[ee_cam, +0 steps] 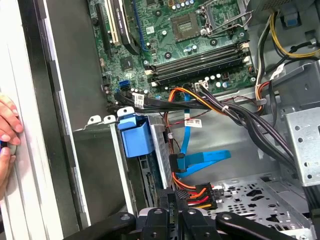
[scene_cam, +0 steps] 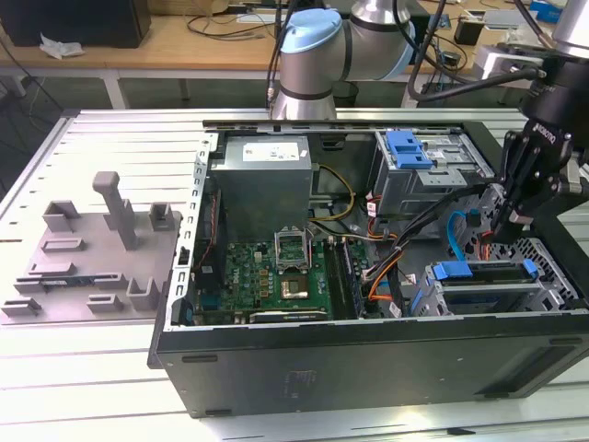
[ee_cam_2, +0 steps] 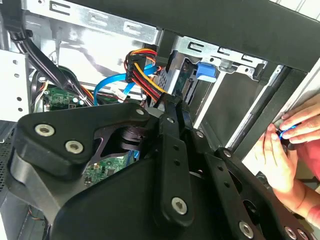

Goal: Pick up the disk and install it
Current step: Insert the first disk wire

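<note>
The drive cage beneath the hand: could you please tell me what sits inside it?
The disk sits in the drive cage, its blue carrier showing along the edge. Its label side is covered by the cage.

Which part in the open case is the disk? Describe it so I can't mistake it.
In the open black computer case, go to the corner at the exterior view's lower right, under the gripper. The disk sits there in a metal cage, a flat slab in a blue plastic frame. The other blue piece, farther back, is a latch without a drive.
</note>
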Controlling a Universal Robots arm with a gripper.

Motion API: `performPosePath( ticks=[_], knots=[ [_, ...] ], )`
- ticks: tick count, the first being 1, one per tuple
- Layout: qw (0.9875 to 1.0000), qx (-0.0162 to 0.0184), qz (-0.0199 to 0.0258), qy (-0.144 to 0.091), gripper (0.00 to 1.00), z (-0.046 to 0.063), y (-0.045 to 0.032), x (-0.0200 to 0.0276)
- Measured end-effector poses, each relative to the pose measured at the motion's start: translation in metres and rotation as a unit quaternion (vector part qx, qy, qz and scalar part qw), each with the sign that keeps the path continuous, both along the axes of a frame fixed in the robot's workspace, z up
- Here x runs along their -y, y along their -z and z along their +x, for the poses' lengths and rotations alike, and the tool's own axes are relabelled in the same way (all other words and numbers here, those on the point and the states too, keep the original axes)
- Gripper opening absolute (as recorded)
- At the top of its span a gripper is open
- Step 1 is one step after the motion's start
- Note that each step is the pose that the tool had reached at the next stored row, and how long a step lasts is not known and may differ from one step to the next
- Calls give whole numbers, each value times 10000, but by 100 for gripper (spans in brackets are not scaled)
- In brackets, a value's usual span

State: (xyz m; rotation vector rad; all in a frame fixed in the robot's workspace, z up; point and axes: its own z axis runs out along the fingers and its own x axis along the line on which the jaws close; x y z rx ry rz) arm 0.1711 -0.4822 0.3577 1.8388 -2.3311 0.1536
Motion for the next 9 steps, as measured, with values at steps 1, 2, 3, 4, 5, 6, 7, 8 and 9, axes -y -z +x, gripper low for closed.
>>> performPosePath(
  ticks=[1, 2, 3, 4, 5, 6, 7, 8, 9],
  knots=[
    [10000, 4, 28, -14, 16, 0, -3, 3],
    [10000, 6, 53, -26, 16, -1, -5, 5],
    [10000, 9, 83, -41, 16, -1, -8, 8],
    [9999, 11, 110, -54, 16, -2, -10, 10],
    [9999, 15, 153, -75, 16, -3, -14, 15],
    [9998, 18, 178, -88, 16, -4, -17, 19],
    [9997, 21, 205, -104, 16, -7, -22, 25],
    [9997, 24, 227, -123, 16, -11, -29, 37],
    [9996, 26, 242, -137, 16, -15, -33, 53]
  ],
)
